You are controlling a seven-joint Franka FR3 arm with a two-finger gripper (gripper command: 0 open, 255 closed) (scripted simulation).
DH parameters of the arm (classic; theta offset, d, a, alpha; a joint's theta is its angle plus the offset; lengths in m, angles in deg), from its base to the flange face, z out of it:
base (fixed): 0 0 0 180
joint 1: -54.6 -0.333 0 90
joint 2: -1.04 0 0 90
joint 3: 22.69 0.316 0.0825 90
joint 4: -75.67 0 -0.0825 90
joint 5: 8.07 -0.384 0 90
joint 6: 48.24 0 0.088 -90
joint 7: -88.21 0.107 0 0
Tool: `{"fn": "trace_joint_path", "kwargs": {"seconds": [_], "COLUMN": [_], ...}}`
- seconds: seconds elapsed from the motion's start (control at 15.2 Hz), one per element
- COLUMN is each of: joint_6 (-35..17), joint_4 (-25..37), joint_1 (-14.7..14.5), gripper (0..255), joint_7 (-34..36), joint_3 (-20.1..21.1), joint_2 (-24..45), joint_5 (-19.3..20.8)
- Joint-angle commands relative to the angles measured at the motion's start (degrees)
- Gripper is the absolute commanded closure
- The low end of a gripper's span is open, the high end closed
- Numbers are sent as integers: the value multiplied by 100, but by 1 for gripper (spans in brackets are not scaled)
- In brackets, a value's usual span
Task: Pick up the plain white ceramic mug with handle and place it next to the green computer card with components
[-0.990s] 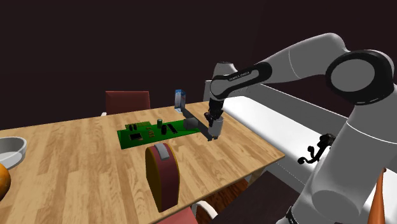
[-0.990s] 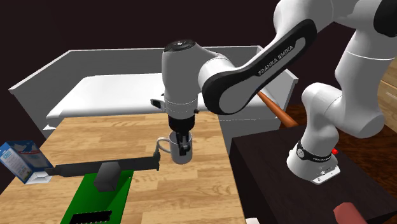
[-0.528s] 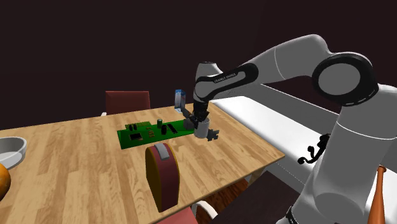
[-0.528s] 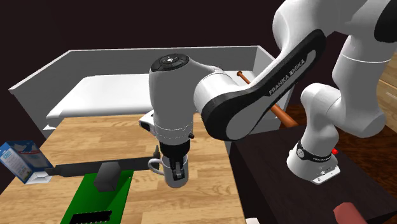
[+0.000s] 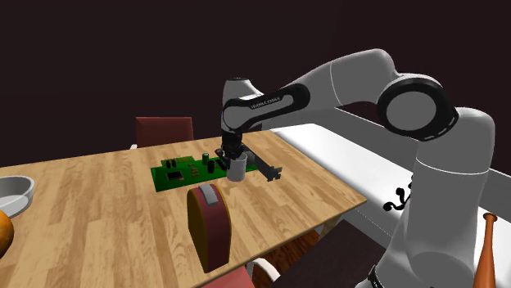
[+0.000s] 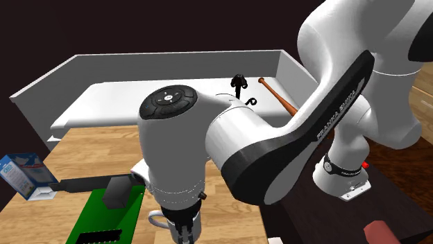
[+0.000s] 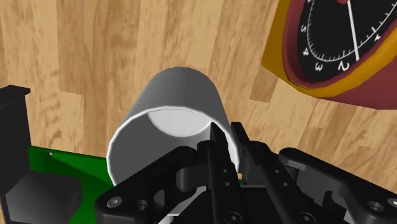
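**Tool (image 7: 224, 137) clamped on white mug (image 7: 175, 108) at the end of the green card (image 7: 63, 168)**

In the wrist view, one black finger is seen inside the mug's rim and the other outside it. The wall is pinched between them, so the mug is gripped by its rim below the tool (image 5: 234, 162). Whether the mug's base touches the wooden surface (image 5: 98, 221) cannot be told.

In the shoulder view, the green card (image 5: 190, 170) is laid flat toward the surface's far right corner. The mug (image 5: 237, 171) is placed at the card's end nearest the surface's right edge. The card's black bracket (image 5: 266, 168) is seen just beside the mug, reaching on toward that edge.

In the second exterior view, the mug (image 6: 159, 222) is largely hidden by the arm. Its handle is turned toward the card (image 6: 104, 222), which carries a black block (image 6: 118, 193). A blue-and-white box (image 6: 24, 173) is set near the surface's corner, beyond the bracket.

A maroon clock (image 5: 209, 225) with a yellow rim is stood upright near the surface's near edge, apart from the card. A grey bowl (image 5: 12, 192) is placed by the surface's left end. A maroon chair back (image 5: 164, 129) is seen beyond the far edge.
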Motion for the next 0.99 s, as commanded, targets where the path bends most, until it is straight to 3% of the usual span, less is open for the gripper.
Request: {"fn": "trace_joint_path", "kwargs": {"seconds": [0.0,0.59,0.92], "joint_6": [170,1019,1939], "joint_4": [481,2838,5095], "joint_1": [-115,-691,-1022], "gripper": [255,255,255], "joint_7": [197,1005,1359], "joint_3": [66,279,333], "joint_2": [313,1831,3175], "joint_5": [15,125,179]}}
